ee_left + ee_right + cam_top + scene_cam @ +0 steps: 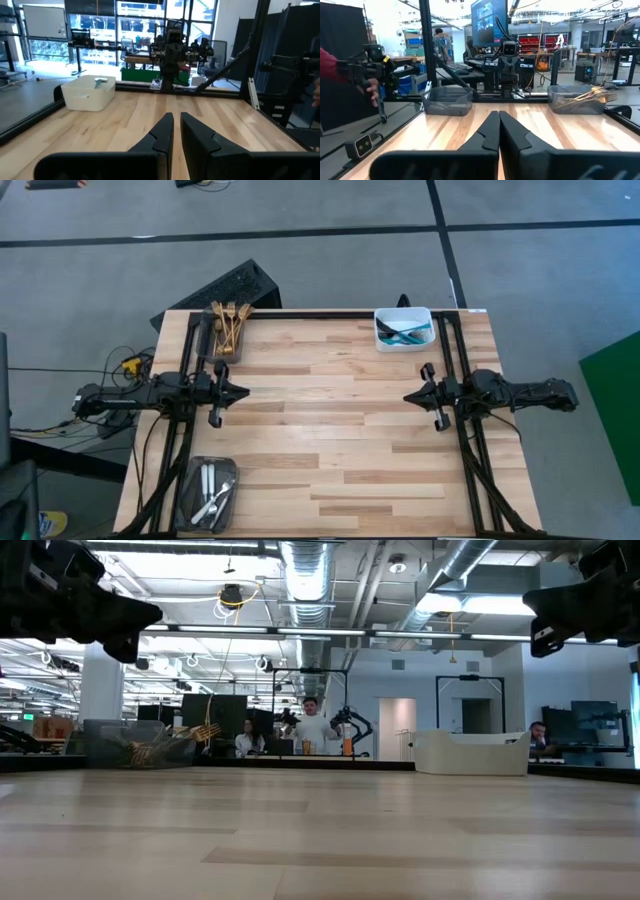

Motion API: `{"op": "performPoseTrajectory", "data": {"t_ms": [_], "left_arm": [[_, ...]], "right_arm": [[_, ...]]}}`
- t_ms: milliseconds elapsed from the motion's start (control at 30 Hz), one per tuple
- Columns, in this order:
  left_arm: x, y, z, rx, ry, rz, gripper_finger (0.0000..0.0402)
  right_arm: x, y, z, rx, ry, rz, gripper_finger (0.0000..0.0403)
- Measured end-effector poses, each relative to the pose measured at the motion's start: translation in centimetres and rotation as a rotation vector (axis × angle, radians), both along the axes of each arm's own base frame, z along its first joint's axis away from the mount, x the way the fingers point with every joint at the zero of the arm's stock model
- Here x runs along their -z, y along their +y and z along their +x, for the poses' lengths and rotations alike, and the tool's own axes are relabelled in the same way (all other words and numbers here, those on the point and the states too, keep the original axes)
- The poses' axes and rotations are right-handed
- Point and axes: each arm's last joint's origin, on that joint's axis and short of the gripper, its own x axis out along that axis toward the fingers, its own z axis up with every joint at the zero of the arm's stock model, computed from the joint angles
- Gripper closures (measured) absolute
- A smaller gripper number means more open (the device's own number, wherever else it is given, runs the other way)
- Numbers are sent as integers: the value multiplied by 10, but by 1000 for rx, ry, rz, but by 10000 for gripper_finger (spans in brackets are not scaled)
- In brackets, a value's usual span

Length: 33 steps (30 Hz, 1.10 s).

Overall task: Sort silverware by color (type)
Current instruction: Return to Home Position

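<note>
The silverware lies sorted in three containers. Gold forks (230,325) fill a dark tray (222,352) at the table's far left. Blue-handled pieces (405,332) lie in a white bin (382,320) at the far right. Silver and white pieces (212,492) rest in a dark tray (228,470) at the near left. My left gripper (243,392) hangs shut above the left side of the table, pointing level toward the right. My right gripper (410,395) hangs shut above the right side, facing it. Neither has anything between its fingers (165,127) (490,127).
Bare wood spreads between the two grippers across the table's middle (330,430). Black frame rails (300,313) run along the far and side edges. Beyond the far edge, people (315,725) stand in the room. A hand (370,87) shows beside the table in the right wrist view.
</note>
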Motion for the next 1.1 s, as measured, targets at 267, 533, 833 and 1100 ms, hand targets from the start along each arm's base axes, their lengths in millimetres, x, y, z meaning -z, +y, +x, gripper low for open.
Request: {"op": "performPoseTrajectory", "data": {"t_ms": [267, 533, 833, 1100], "left_arm": [[2, 0, 0, 10, 22, -27, 380], [3, 0, 0, 17, 18, -184, 380], [3, 0, 0, 14, 19, -176, 380], [3, 0, 0, 14, 20, -175, 380]], "right_arm": [[2, -2, 0, 32, 21, 28, 374], [12, -2, 2, 54, 135, 19, 372], [12, -2, 2, 54, 139, 17, 372], [12, -2, 2, 54, 142, 17, 372]]}}
